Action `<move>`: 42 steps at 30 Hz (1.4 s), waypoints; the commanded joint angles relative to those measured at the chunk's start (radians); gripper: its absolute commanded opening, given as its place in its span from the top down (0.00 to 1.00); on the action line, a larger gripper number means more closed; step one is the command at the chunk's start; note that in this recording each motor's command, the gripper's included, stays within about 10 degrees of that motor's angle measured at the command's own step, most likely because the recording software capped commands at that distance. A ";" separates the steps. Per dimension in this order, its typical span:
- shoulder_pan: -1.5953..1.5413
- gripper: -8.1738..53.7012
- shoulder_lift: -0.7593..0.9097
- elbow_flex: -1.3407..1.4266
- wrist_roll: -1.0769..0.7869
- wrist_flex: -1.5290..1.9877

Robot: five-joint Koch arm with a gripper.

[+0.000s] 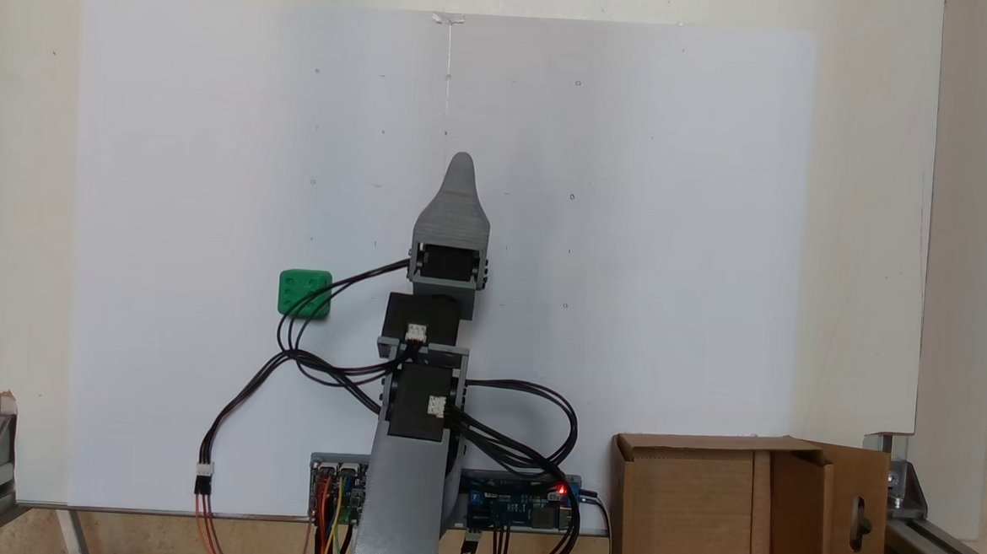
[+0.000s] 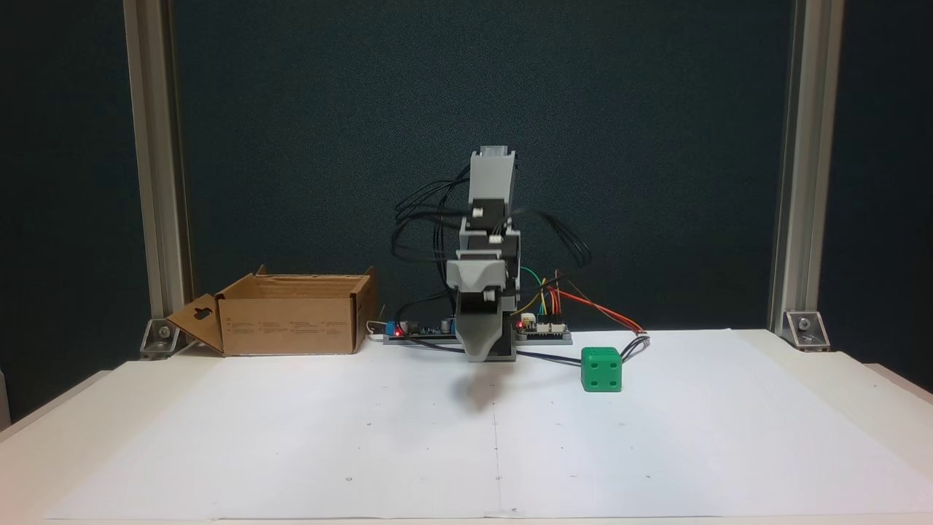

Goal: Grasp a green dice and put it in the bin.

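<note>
One green dice (image 1: 304,292), lying on the white paper sheet (image 1: 631,233) to the left of the gripper (image 1: 461,170) as seen from above, well apart from it and nearer the arm's base; to the right of the gripper (image 2: 477,356) from the front. No long axis (a cube). Bright green, rounded edges, sunken pips, four facing the front camera. Gripper raised off the sheet, nothing held, jaws one behind the other, spread or pressed together: cannot tell. Cardboard box (image 1: 701,499) at the opposite side of the base.
</note>
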 commanded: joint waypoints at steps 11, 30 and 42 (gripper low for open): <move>-0.097 0.16 0.104 -0.476 0.170 0.839; -0.310 0.16 0.054 -0.792 0.337 1.750; -0.511 0.15 -0.114 -0.960 0.529 1.747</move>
